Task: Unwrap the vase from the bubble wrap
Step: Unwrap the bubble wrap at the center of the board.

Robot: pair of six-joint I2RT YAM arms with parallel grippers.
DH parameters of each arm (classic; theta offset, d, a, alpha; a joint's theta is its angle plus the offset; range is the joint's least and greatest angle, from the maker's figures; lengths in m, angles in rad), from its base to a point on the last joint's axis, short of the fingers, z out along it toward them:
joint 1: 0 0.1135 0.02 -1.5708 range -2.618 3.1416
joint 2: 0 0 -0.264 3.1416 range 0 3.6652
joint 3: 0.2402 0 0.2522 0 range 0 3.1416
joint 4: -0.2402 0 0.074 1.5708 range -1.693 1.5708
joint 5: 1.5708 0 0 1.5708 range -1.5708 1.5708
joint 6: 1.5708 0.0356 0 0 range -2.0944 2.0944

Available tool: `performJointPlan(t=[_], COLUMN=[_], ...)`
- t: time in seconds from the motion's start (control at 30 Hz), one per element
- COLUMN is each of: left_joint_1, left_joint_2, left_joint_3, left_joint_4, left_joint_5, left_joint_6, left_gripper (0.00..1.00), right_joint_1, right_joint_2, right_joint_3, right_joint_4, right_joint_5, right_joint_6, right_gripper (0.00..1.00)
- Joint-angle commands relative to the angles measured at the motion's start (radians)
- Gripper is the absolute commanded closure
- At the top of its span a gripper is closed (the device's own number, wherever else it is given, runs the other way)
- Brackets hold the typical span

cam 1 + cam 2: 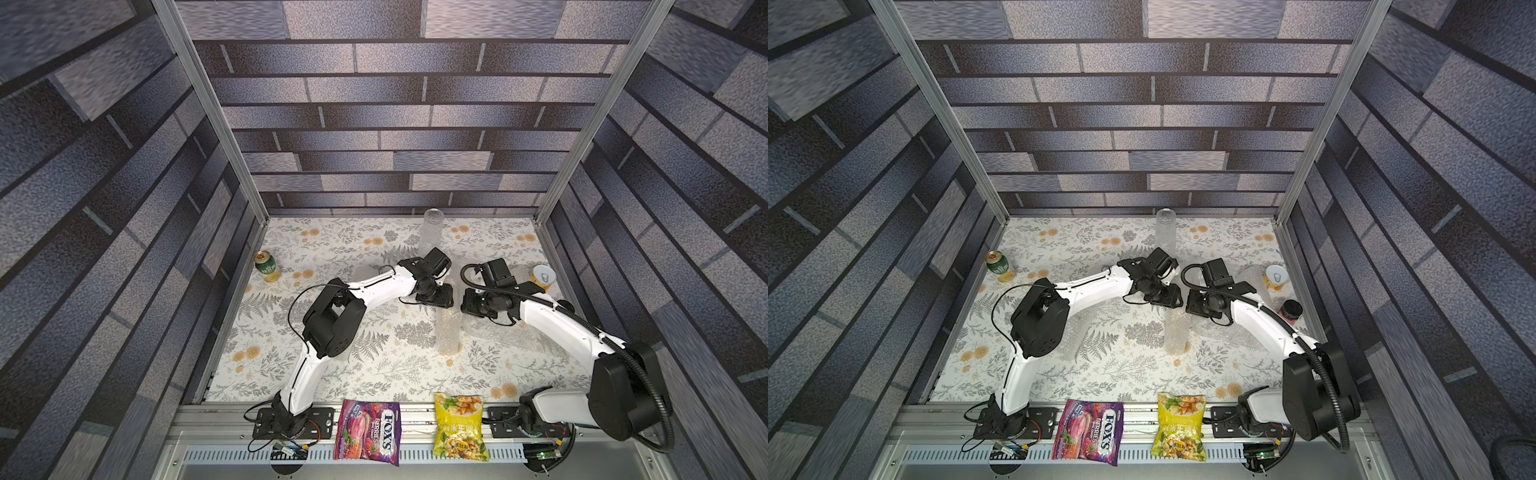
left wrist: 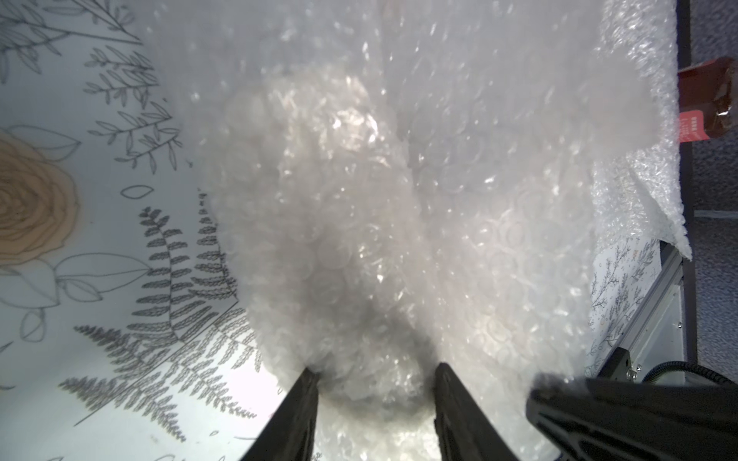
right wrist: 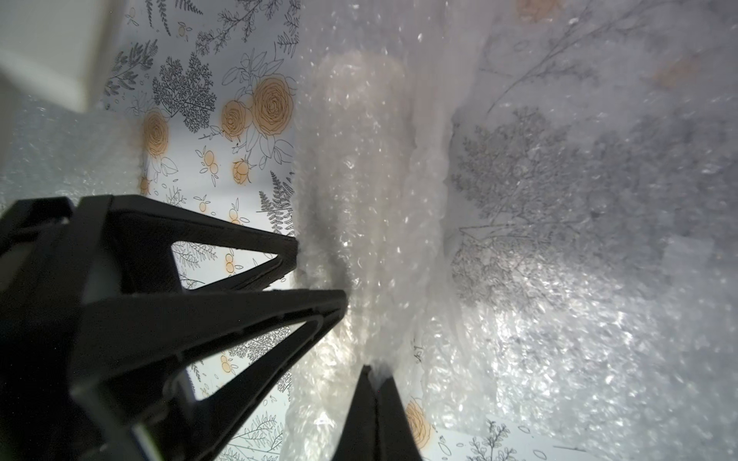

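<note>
the bubble wrap (image 1: 449,328) lies rolled on the worktop (image 1: 332,249) between the arms, the vase presumably inside, unseen. the left gripper (image 2: 375,369) presses its jaws against both sides of the roll's end, likely to anchor it. the right gripper (image 3: 376,371) pinches its jaws tight on the loose sheet edge, apparently ready to peel it away.

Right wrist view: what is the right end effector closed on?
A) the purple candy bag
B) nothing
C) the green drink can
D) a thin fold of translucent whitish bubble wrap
D: the right end effector has its fingertips pinched together on a fold of the translucent whitish bubble wrap.
</note>
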State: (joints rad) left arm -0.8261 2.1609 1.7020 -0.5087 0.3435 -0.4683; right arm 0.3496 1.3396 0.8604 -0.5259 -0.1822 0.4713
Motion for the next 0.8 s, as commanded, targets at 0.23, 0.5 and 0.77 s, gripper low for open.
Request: performJointPlan(t=[0.23,0.5,0.77], left_joint_1=[0.013,0.027,0.038], left_joint_2=[0.120,0.111,0.086], left_joint_3=[-0.100,-0.133,-0.169], left_joint_4=[-0.137,-0.120,-0.098], left_joint_5=[-0.090,-0.084,-0.081], left_joint_6=[0.044,0.039,0.035], left_gripper=[0.53,0.53,0.53], right_joint_1=[-0.060,-0.098,-0.107], right_joint_2=[-0.057,-0.071,-0.076], right_joint_3=[-0.018,-0.018,-0.021], right_joint_4=[-0.005,-0.012,0.003], right_joint_5=[-0.035,-0.072,-0.115], right_joint_6=[0.008,0.000,-0.010], right_gripper=[1.00,1.00,1.00])
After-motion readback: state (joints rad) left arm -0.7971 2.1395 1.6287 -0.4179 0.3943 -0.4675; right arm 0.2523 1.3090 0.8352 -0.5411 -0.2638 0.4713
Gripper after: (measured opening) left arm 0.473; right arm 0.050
